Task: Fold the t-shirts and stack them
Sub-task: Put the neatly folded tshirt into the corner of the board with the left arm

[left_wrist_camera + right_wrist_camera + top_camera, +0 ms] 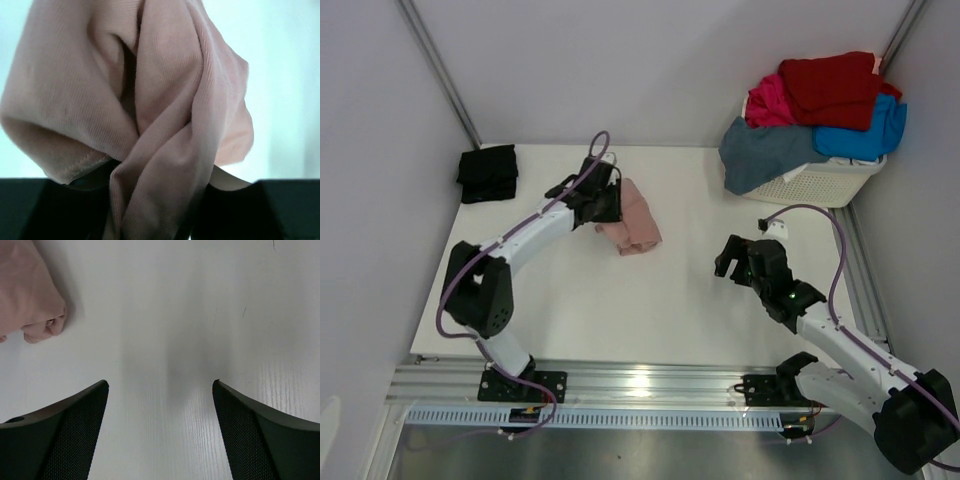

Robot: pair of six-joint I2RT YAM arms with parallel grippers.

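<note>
The dusty-pink t-shirt [633, 218] hangs bunched from my left gripper [608, 203], which is shut on it above the middle of the table; in the left wrist view the pink cloth [150, 110] fills most of the frame and partly hides the jaws. A folded black t-shirt [488, 173] lies at the far left. My right gripper [732, 258] is open and empty just above the bare table [165, 340]. A lobe of the pink shirt [27, 295] shows at that view's upper left. Red [835, 88], magenta [770, 102], bright-blue [865, 130] and slate-blue [765, 152] shirts are piled on the basket.
The white slatted laundry basket [825, 183] stands at the far right corner. Grey walls close in the table on the left, back and right. A metal rail runs along the near edge [640, 385].
</note>
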